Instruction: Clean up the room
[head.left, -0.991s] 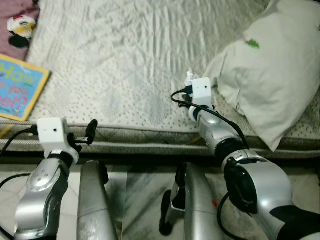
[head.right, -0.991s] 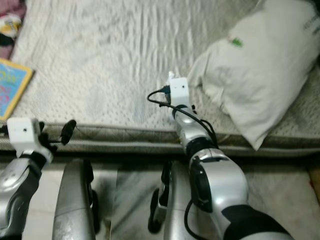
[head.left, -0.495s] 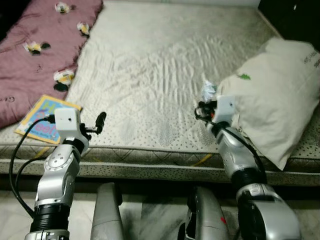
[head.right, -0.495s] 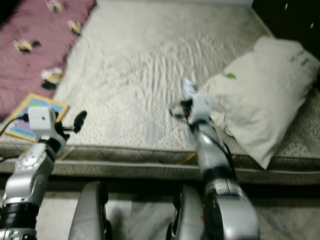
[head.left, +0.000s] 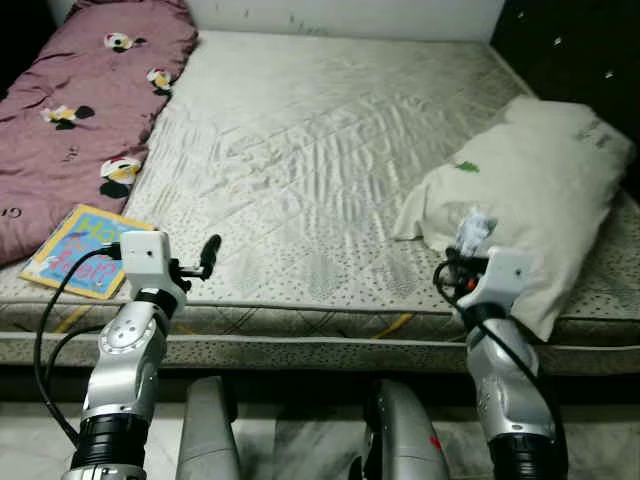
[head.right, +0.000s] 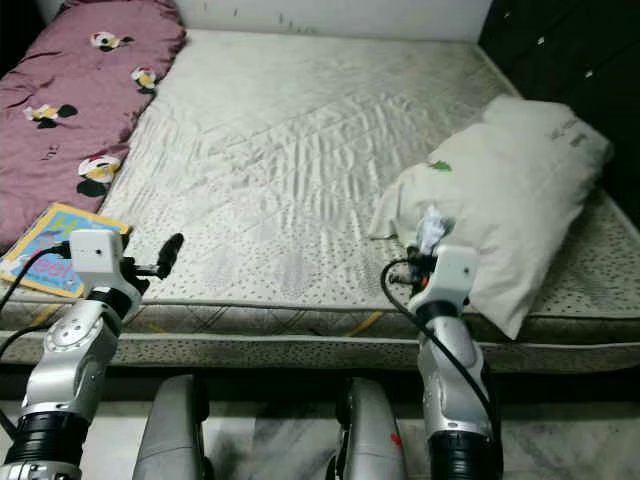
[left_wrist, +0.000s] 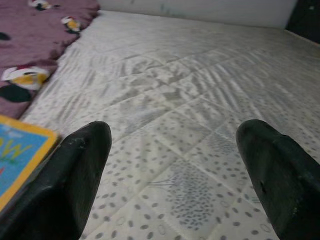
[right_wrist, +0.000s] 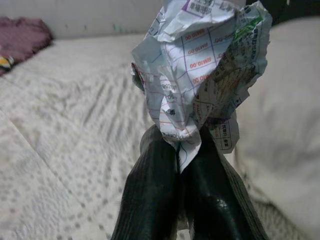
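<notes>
Right hand (right_wrist: 180, 165): pinching a crumpled paper (right_wrist: 200, 70) between fingers (right_wrist: 155, 190) pressed tightly together, holding it raised above the near edge of the bed, just in front of the pillow (head.left: 540, 200).
Crumpled paper: sitting at the very tips of the right hand's fingers, bulging out above and around them; printed with pink grid lines and small text; showing in the head views as a small pale wad (head.left: 472, 228) just above the white wrist camera box (head.left: 507, 270).
Left hand (left_wrist: 175, 165): hovering low over the front part of the mattress (head.left: 330, 150), fingers (left_wrist: 75, 170) spread wide apart, gripping nothing; seen from the head as a single dark fingertip (head.left: 210, 250) sticking out beside its white camera box (head.left: 145, 255).
Book (head.left: 80, 250): lying flat near the front left corner of the bed, blue cover with a yellow border, just beside the left hand and overlapping the edge of the blanket.
Blanket (head.left: 70, 120): maroon, patterned with small black, white and yellow figures, lying bunched along the left side of the bed.
Pillow: cream-coloured, with a small green mark, resting at the right side of the mattress, well apart from the book.
</notes>
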